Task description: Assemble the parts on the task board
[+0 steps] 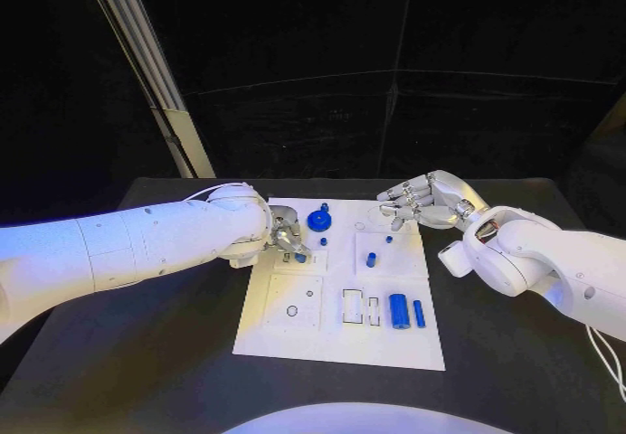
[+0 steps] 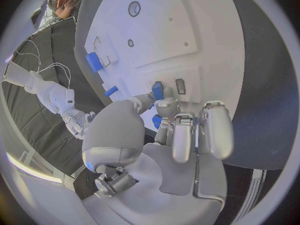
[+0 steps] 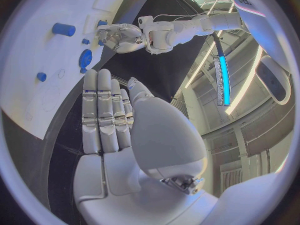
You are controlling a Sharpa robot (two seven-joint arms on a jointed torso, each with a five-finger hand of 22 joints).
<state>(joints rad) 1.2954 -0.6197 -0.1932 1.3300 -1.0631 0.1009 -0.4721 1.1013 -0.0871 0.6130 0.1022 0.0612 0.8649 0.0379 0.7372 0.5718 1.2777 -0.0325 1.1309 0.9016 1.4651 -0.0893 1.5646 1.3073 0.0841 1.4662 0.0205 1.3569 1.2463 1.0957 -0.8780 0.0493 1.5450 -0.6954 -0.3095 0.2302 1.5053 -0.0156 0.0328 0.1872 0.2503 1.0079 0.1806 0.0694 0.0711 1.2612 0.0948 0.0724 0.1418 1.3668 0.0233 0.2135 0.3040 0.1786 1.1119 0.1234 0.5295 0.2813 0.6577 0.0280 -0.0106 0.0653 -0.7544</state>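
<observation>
Task board [image 1: 342,344]: white plate, centre of the black table [image 1: 156,380]. Parts seated or standing, by appearance: a round blue disc part [image 1: 318,221] at the far middle; two small blue pegs [image 1: 387,240] and [image 1: 371,260] upright right of centre; a thick blue cylinder [image 1: 398,310] and a thin blue rod [image 1: 419,313] lying side by side at the near right. Left to do, as judged: the rectangular outline slots [image 1: 352,306] beside the cylinder and the small round hole [image 1: 292,311] at the near left look unfilled, so the assembly appears roughly midway. Left hand [image 1: 280,240]: low over the board's far left, fingers drawn narrow around a small blue part [image 2: 157,90]; the left wrist view shows that part at the fingertips [image 2: 164,105], just above the board, and it appears pinched, though contact is partly hidden. A second blue piece [image 2: 156,121] sits beside the hand. Right hand [image 1: 424,201]: raised over the board's far right edge, fingers straight and close together, holding nothing, well apart from the pegs.
</observation>
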